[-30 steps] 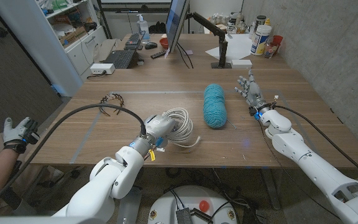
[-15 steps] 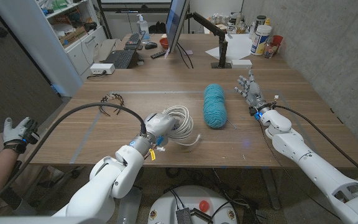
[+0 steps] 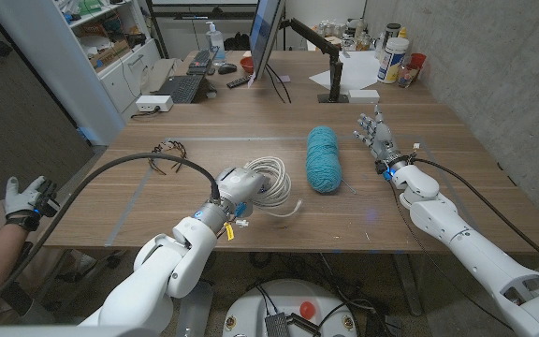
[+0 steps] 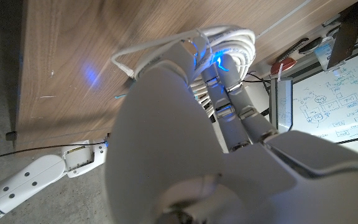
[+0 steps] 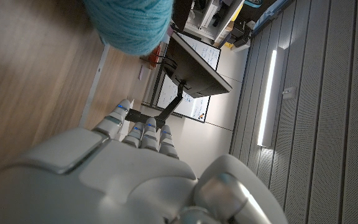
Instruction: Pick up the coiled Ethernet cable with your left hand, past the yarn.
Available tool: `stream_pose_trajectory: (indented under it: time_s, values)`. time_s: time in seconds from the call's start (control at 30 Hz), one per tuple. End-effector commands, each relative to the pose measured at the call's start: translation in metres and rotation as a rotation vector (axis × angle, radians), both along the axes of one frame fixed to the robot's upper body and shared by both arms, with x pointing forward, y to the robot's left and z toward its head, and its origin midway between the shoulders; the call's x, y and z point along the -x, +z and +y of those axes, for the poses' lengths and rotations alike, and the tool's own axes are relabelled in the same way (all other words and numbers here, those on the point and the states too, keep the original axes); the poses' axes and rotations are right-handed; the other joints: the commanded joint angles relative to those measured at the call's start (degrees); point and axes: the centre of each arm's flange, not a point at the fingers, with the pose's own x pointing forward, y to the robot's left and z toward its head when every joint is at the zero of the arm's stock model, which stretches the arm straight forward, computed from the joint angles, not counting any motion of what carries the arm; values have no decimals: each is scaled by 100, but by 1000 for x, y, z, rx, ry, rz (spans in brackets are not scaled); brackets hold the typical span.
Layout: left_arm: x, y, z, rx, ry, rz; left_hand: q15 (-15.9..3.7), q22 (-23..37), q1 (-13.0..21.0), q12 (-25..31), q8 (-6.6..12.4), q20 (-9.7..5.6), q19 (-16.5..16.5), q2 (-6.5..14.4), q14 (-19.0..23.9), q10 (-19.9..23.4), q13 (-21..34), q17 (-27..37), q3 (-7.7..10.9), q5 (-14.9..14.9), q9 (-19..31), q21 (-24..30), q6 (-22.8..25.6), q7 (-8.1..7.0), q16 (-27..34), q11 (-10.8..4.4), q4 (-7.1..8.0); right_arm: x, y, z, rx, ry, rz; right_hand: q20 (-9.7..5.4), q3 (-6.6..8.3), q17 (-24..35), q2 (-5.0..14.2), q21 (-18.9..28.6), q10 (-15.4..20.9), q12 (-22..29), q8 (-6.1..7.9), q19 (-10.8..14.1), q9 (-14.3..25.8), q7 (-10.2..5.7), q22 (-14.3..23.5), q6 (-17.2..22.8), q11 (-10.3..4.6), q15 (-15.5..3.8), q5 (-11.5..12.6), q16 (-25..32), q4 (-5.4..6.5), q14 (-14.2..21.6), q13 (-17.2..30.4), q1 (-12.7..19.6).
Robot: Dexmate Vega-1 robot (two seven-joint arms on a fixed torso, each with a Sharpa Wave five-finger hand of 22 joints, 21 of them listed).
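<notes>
The left hand (image 3: 237,187) sits just left of the head view's centre, reaching in from the lower left, and its fingers (image 4: 219,84) thread into the white coiled Ethernet cable (image 3: 271,183). In the left wrist view they run in among the loops, curled around a bundle of strands, so the hand appears to have a hold on the coil. The grip takes the near edge of the coil, probably because that is the side the arm reaches first and a handful of strands is enough to carry the whole bundle. Whether the coil has left the wooden table (image 3: 204,140) cannot be told from these views; a loose end of cable (image 3: 293,210) trails toward the lower right of the coil.

Just right of the coil, at the frame's middle, lies the skein of teal yarn (image 3: 324,159), close to the cable but apart from it. It lies beyond the coil from the hand's side, so the hand does not need to cross it.

Further right, the right hand (image 3: 376,137) stands with its fingers spread and pointing up the frame, holding nothing. It seems parked out of the way, leaving the work to the other arm.

A small bundle of dark wires (image 3: 168,150) lies left of centre, well apart from the coil.
</notes>
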Motion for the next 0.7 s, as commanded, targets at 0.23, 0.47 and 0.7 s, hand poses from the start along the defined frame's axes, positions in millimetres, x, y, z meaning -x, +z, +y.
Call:
stream_pose_trajectory:
  time_s: [0.23,0.47,0.7]
  values:
    - [1,5,0,-1,-13,-9,-931,-69,8,57,39,-110,-25,5,624,48,17,2074,444,22,3,74,90,2,17,2,350,0,0,0,-1,1,3,-18,-10,13,266,37,-43,38,17,-21,14,20,11,-28,16,-12,37,30,17,-54,-4,29]
    - [2,7,0,-2,-12,-16,-927,-109,8,63,50,-104,-36,-1,646,50,16,2105,458,21,16,112,99,5,23,6,349,0,0,0,0,2,4,-18,-11,13,266,38,-42,39,18,-20,14,18,11,-26,15,1,37,33,17,-48,-4,28]
    - [2,9,0,-16,-19,-15,-933,-145,0,73,50,-101,-46,-6,648,54,25,2126,472,20,12,146,108,-8,14,-2,353,0,0,1,1,4,2,-17,-13,14,266,38,-45,39,18,-22,14,16,11,-27,18,-6,37,32,18,-54,-4,27]
